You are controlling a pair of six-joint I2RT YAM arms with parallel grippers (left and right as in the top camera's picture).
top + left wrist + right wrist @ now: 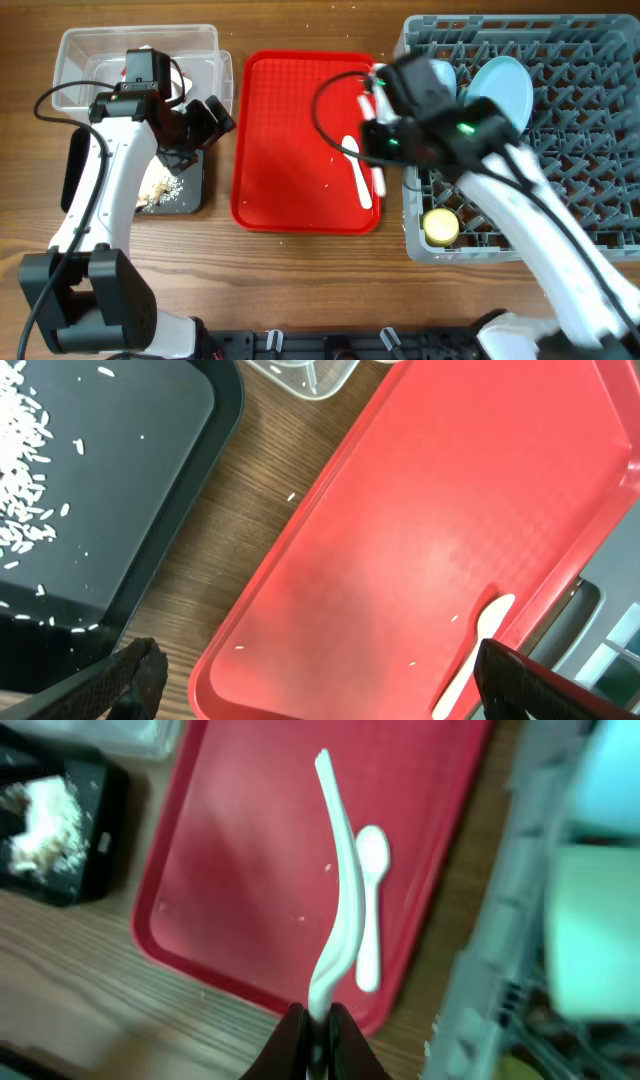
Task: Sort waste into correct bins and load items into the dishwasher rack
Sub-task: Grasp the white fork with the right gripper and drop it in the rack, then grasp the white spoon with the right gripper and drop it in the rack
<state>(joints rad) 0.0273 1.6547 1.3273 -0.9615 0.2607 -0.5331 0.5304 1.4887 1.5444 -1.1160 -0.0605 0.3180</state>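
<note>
Fork (345,870), white, slim and bowed, stands clamped in right jaws above red tray (240,870); left jaws apart.

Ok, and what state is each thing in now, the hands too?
left hand: open, empty.
right hand: shut on the fork.
fork: gripped near its middle, over the red tray.
spoon: lying flat on the red tray.
plate: standing in the rack.
yellow cup: sitting in the rack.
black tray: holds food scraps.
clear tub: open, contents partly hidden.
</note>
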